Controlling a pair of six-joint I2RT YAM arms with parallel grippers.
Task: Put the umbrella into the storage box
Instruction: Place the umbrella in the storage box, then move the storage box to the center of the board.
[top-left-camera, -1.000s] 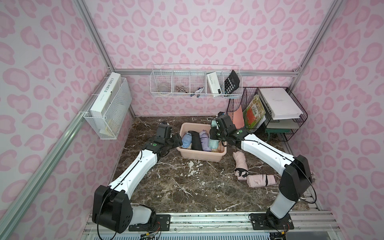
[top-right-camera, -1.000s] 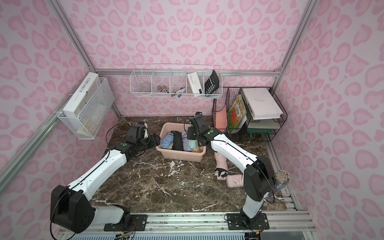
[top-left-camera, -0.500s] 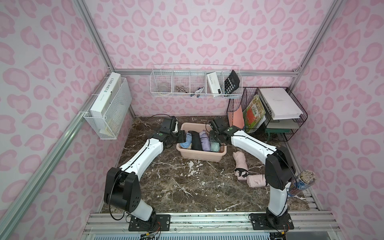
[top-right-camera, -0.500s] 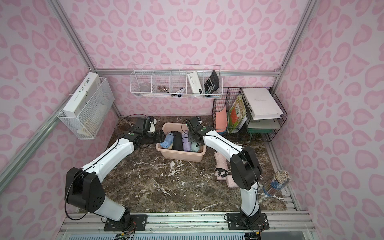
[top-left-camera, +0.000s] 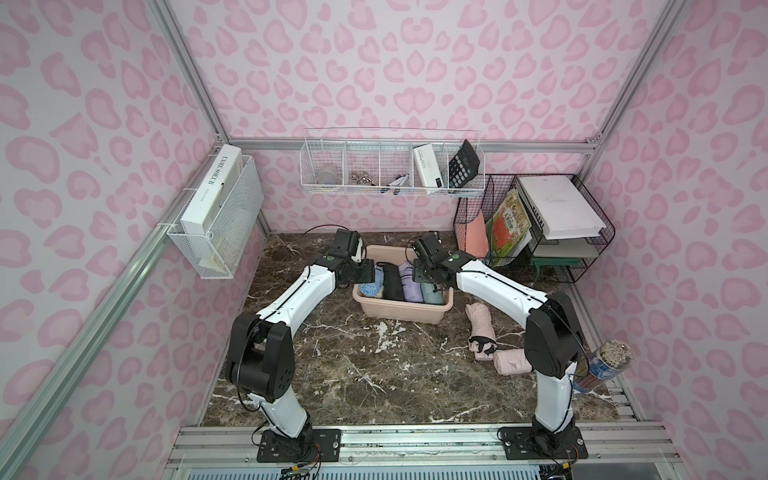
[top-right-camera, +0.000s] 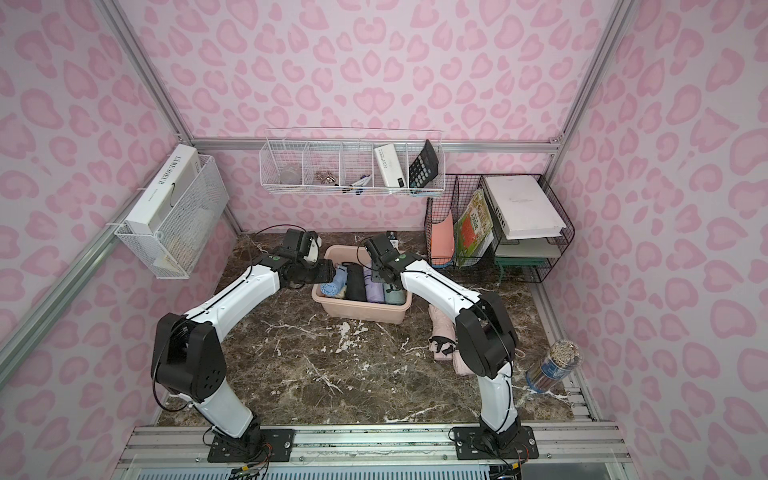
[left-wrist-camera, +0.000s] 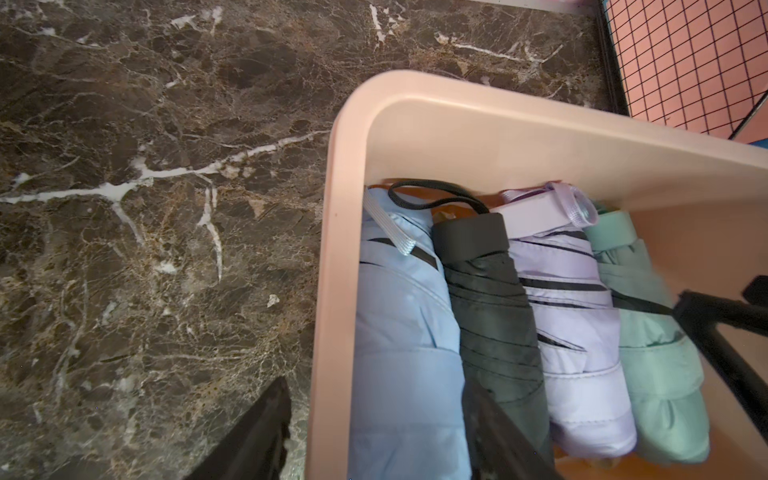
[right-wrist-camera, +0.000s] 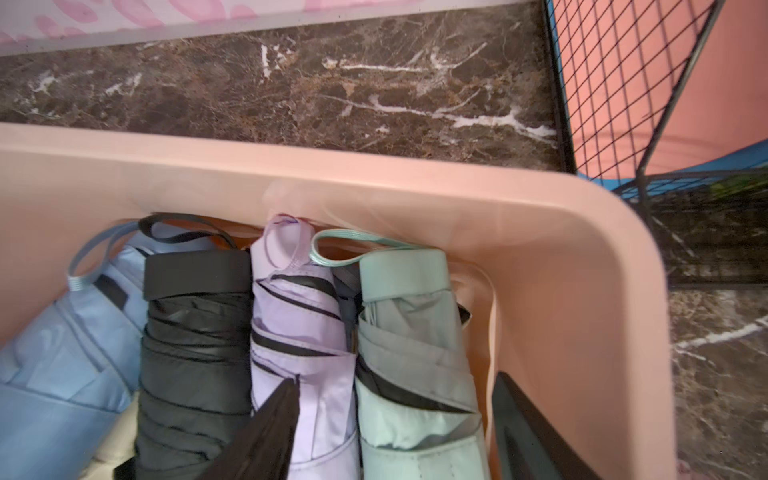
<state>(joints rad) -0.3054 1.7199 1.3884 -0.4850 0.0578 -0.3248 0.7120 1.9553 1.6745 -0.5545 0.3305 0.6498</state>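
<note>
The peach storage box (top-left-camera: 401, 316) (top-right-camera: 359, 312) stands at the back middle of the marble table. Four folded umbrellas lie side by side in it: blue (left-wrist-camera: 403, 332), black (left-wrist-camera: 494, 316), lilac (right-wrist-camera: 299, 332) and mint green (right-wrist-camera: 411, 345). My left gripper (left-wrist-camera: 374, 440) (top-left-camera: 365, 272) is open at the box's left end, one finger outside the wall and the other between the blue and black umbrellas. My right gripper (right-wrist-camera: 395, 440) (top-left-camera: 428, 278) is open over the mint umbrella, one finger on the lilac one, the other by the box's right wall.
Two pale pink folded umbrellas (top-left-camera: 480, 328) (top-left-camera: 513, 361) lie on the table right of the box. A black wire file rack (top-left-camera: 536, 232) stands close behind at the right. White wire baskets hang on the back wall (top-left-camera: 390, 170) and the left wall (top-left-camera: 220, 224). A pencil jar (top-left-camera: 611, 361) stands far right.
My right gripper has sunk into the box and opened, letting go of the mint umbrella. My left gripper has moved right to straddle the box's left wall.
</note>
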